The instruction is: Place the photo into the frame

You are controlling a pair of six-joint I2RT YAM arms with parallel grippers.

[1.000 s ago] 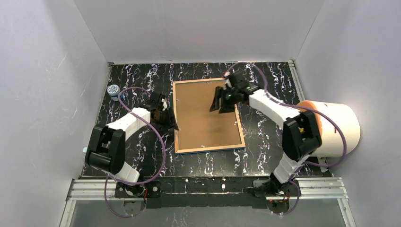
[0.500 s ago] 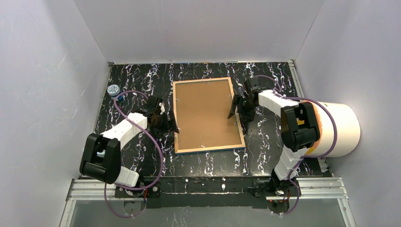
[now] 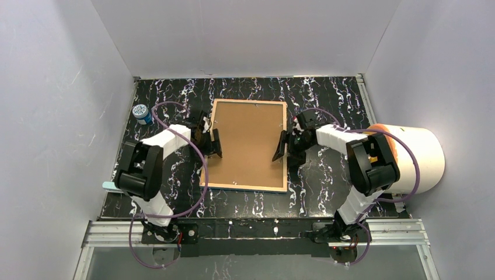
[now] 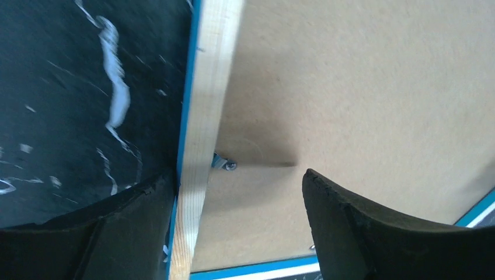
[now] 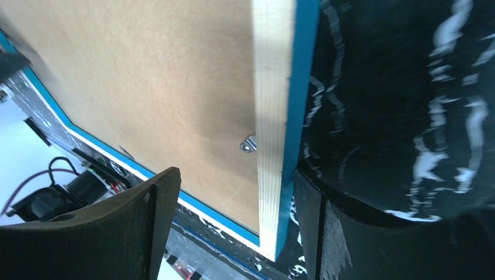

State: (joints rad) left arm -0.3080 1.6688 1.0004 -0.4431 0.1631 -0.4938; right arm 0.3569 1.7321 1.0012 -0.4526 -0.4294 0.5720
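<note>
Lying flat near the middle of the black white-veined table (image 3: pixel 175 93), the large rectangular picture frame with its bright blue rim and pale wood back edge (image 3: pixel 242 186) rests back-side up. That is the sensible way round for loading from behind. The plain brown backing board (image 3: pixel 248 146) fills the whole opening, so the hot-air-balloon photo is not visible in any view. It may lie under the board, but that cannot be told.

The left gripper (image 3: pixel 211 143) straddles the frame's left rail and the right gripper (image 3: pixel 283 149) straddles the right rail. They stand opposite each other, probably so the frame can be steadied or squared from both sides. Both sets of jaws are spread wide and clamp nothing. In each wrist view, one black finger (image 4: pixel 134 233) sits just outside the rail, at or very near the blue edge, while the other finger hangs over the board well apart from the wood.

Beside each rail's inner edge shows a small metal retaining tab (image 4: pixel 225 164), which likely holds the board in.
</note>
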